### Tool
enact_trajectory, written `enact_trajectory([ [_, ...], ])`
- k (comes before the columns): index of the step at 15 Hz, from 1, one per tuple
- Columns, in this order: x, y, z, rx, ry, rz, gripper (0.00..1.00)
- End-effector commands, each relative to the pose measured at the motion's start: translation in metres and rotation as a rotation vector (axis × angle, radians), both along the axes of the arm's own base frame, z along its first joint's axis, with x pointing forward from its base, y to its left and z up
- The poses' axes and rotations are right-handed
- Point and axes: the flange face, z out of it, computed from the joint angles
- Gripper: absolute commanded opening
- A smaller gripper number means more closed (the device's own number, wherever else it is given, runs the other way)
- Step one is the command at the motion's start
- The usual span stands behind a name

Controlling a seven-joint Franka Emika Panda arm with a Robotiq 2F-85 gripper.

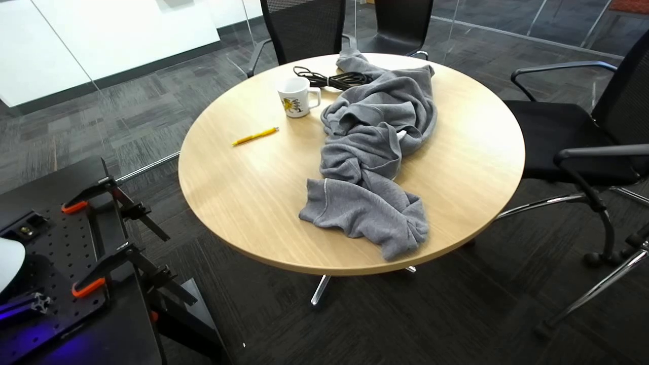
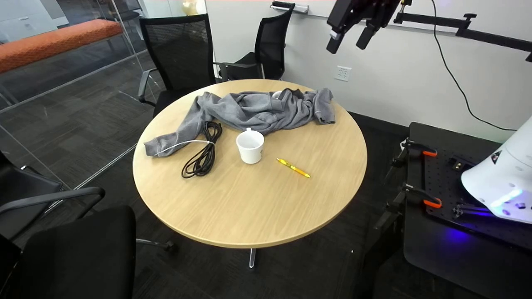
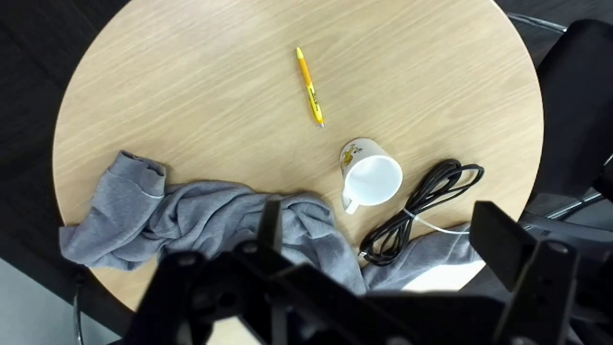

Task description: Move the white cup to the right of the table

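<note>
The white cup [image 1: 295,99] stands upright on the round wooden table [image 1: 243,192], beside the grey cloth. It has a yellow picture on its side. The cup also shows in an exterior view [image 2: 250,148] and in the wrist view [image 3: 371,175], where its open mouth and handle face the camera. My gripper [image 2: 348,43] is open and empty, high above the table in an exterior view, with its fingers pointing down. In the wrist view its spread fingers [image 3: 377,220] frame the cloth and cable, well above the cup and not touching it. The gripper is out of view in an exterior view.
A crumpled grey cloth [image 1: 377,126] spans the table, with a white thing [image 2: 277,94] partly hidden in it. A coiled black cable [image 2: 203,153] lies beside the cup. A yellow pen [image 2: 293,167] lies on the robot side. Black chairs [image 1: 563,137] stand around the table.
</note>
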Motion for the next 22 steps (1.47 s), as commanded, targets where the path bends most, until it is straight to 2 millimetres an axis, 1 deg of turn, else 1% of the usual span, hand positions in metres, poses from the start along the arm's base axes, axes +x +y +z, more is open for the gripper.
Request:
enact_trajectory([
  [1, 0.050, 0.008, -0.013, 0.025, 0.014, -0.063, 1.00],
  [6, 0.106, 0.012, -0.049, 0.026, 0.027, -0.101, 1.00],
  [9, 0.133, 0.011, -0.073, 0.016, 0.040, -0.140, 1.00],
  [12, 0.154, 0.009, -0.098, 0.014, 0.073, -0.172, 1.00],
  [17, 0.176, 0.002, -0.139, 0.030, 0.117, -0.216, 1.00],
  [22, 0.185, -0.008, -0.180, 0.060, 0.152, -0.254, 1.00],
])
